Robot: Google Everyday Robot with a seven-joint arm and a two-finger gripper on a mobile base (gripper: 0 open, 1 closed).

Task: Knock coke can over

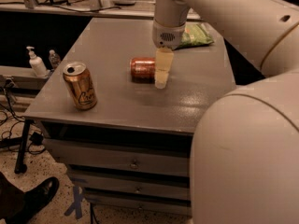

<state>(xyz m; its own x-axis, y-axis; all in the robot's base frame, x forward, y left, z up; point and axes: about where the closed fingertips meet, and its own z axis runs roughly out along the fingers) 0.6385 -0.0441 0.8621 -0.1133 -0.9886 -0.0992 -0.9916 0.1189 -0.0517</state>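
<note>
The red-orange aluminium coke can (142,69) lies on its side near the middle of the grey metal table (140,111), its lettering too dim to read. The pale two-finger gripper (160,80) hangs tip-down just beside the can's right end, and I cannot tell whether it is clenched or released. An upright gold can (80,85) with unreadable dark script stands near the left front edge, well apart. A green crinkled bag (196,34) lies by the far right edge, and bare tabletop spreads in front.
</note>
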